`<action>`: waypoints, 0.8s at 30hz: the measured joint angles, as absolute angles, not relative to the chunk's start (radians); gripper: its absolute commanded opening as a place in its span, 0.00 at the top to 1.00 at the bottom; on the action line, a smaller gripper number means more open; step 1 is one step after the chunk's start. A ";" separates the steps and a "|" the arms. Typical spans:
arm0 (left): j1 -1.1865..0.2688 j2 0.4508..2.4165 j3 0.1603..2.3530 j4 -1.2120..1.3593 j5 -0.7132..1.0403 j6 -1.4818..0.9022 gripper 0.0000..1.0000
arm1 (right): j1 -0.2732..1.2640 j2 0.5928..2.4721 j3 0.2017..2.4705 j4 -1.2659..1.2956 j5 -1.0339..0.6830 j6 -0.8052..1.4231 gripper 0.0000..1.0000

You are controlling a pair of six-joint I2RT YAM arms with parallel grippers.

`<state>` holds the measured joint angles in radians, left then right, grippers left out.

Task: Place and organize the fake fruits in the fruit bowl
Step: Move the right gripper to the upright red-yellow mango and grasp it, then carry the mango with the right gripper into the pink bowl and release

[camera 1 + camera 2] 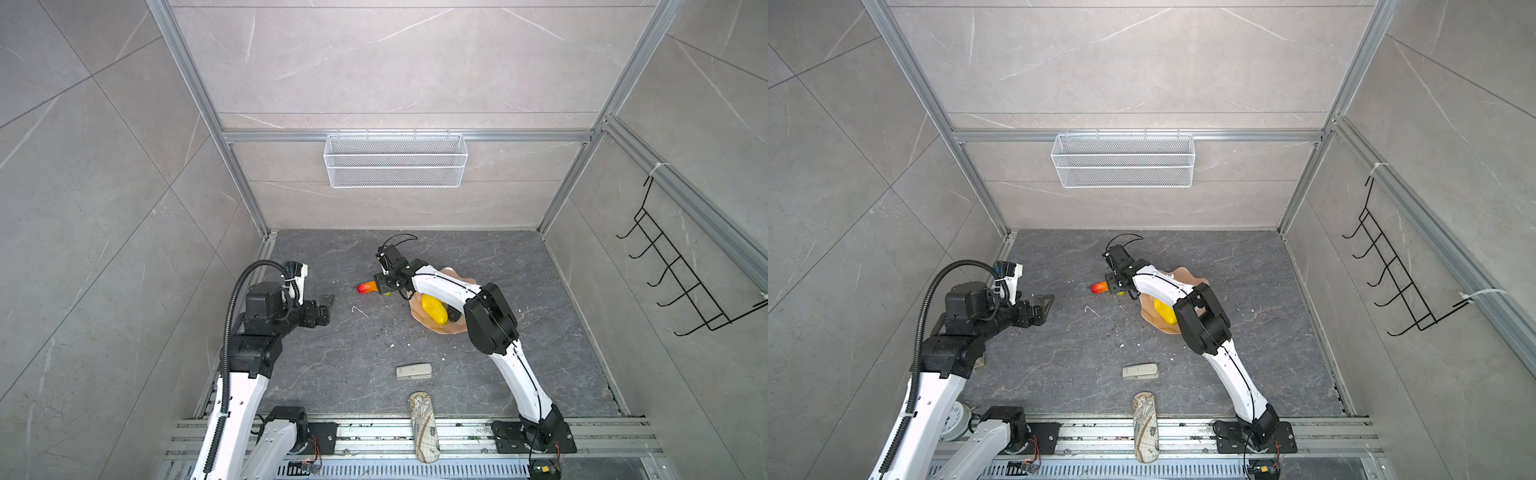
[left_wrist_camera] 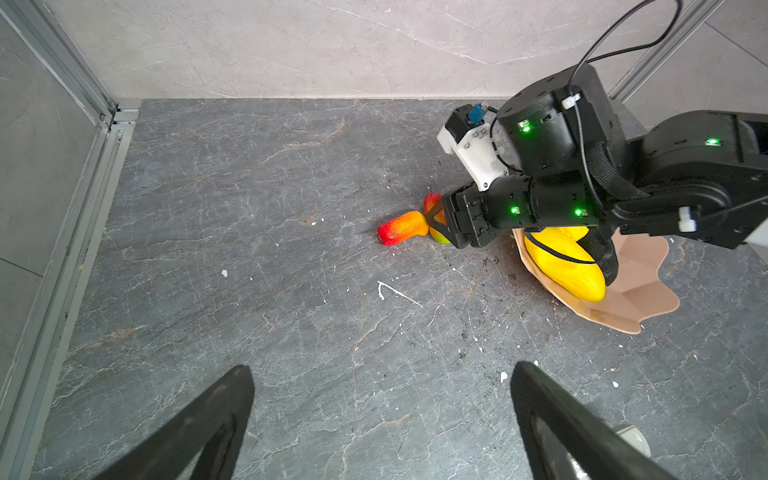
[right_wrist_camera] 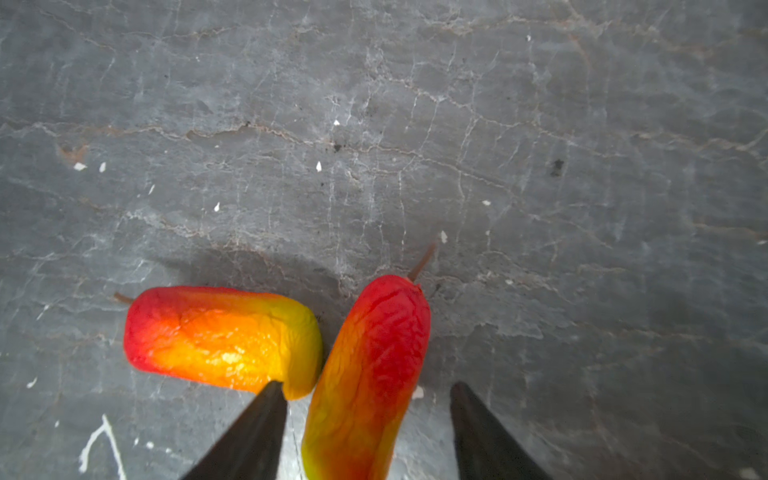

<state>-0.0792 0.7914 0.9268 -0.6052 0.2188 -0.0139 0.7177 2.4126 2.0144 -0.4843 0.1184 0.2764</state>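
Two red-orange-yellow fake fruits lie touching on the dark floor left of the fruit bowl [image 1: 440, 328]. One [image 3: 220, 336] lies crosswise and shows in both top views [image 1: 368, 287] [image 1: 1099, 287]. The other [image 3: 370, 374] lies between the fingers of my right gripper [image 3: 366, 384], which is open with a gap on each side of the fruit. The pale pink bowl [image 2: 640, 299] holds a long yellow fruit [image 1: 433, 309] and a dark oval fruit [image 1: 453, 316], partly hidden by my right arm. My left gripper [image 2: 382, 368] hovers open and empty at the left [image 1: 328, 307].
A beige stapler-like block [image 1: 413, 371] lies near the front. A map-patterned case [image 1: 424, 432] rests across the front rail. A white wire basket [image 1: 395, 160] hangs on the back wall. A black hook rack [image 1: 685, 270] hangs on the right wall.
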 measured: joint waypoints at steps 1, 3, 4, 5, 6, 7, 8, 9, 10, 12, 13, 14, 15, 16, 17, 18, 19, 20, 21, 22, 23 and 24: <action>-0.079 0.791 0.927 -0.605 0.219 -0.014 0.00 | 0.718 2.420 2.018 -0.485 0.118 0.279 0.42; -0.079 0.791 0.927 -0.605 0.219 -0.014 0.00 | 0.718 2.431 2.027 -0.493 0.117 0.281 0.44; -0.079 0.791 0.927 -0.605 0.219 -0.014 0.00 | 0.718 2.436 2.030 -0.494 0.117 0.281 0.48; -0.079 0.791 0.927 -0.605 0.219 -0.014 0.00 | 0.718 2.441 2.032 -0.497 0.115 0.283 0.54; -0.079 0.791 0.927 -0.605 0.219 -0.014 0.00 | 0.718 2.446 2.034 -0.500 0.115 0.286 0.61; -0.079 0.791 0.927 -0.605 0.219 -0.014 0.00 | 0.718 2.450 2.037 -0.501 0.115 0.287 0.67; -0.079 0.791 0.927 -0.605 0.219 -0.014 0.00 | 0.718 2.452 2.041 -0.502 0.115 0.289 0.70; -0.079 0.791 0.927 -0.605 0.219 -0.014 0.00 | 0.718 2.452 2.043 -0.503 0.114 0.290 0.71; -0.079 0.791 0.927 -0.605 0.219 -0.014 0.00 | 0.718 2.452 2.045 -0.504 0.115 0.292 0.75; -0.079 0.791 0.927 -0.605 0.219 -0.014 0.00 | 0.718 2.452 2.045 -0.506 0.114 0.292 0.79; -0.079 0.791 0.927 -0.605 0.219 -0.014 0.00 | 0.718 2.452 2.045 -0.506 0.114 0.291 0.80; -0.079 0.792 0.927 -0.605 0.219 -0.014 0.00 | 0.718 2.448 2.040 -0.504 0.111 0.287 0.81; -0.079 0.792 0.927 -0.605 0.219 -0.014 0.00 | 0.718 2.436 2.023 -0.501 0.107 0.283 0.81; -0.079 0.792 0.927 -0.605 0.219 -0.014 0.00 | 0.718 2.420 2.002 -0.498 0.102 0.276 0.81; -0.079 0.792 0.927 -0.605 0.219 -0.014 0.00 | 0.719 2.395 1.974 -0.497 0.096 0.270 0.82; -0.079 0.792 0.927 -0.605 0.219 -0.014 0.00 | 0.719 2.360 1.935 -0.491 0.089 0.265 0.82; -0.079 0.792 0.927 -0.605 0.219 -0.014 0.00 | 0.719 2.327 1.901 -0.484 0.081 0.262 0.83; -0.079 0.793 0.927 -0.605 0.219 -0.014 0.00 | 0.720 2.280 1.858 -0.473 0.074 0.257 0.84; -0.079 0.793 0.927 -0.605 0.219 -0.014 0.00 | 0.720 2.236 1.823 -0.463 0.067 0.253 0.84; -0.079 0.794 0.927 -0.605 0.219 -0.014 0.00 | 0.720 2.187 1.788 -0.451 0.062 0.248 0.85; -0.079 0.796 0.927 -0.605 0.219 -0.014 0.00 | 0.720 2.132 1.753 -0.438 0.059 0.242 0.85; -0.079 0.796 0.927 -0.605 0.218 -0.014 0.00 | 0.720 2.089 1.726 -0.424 0.056 0.238 0.86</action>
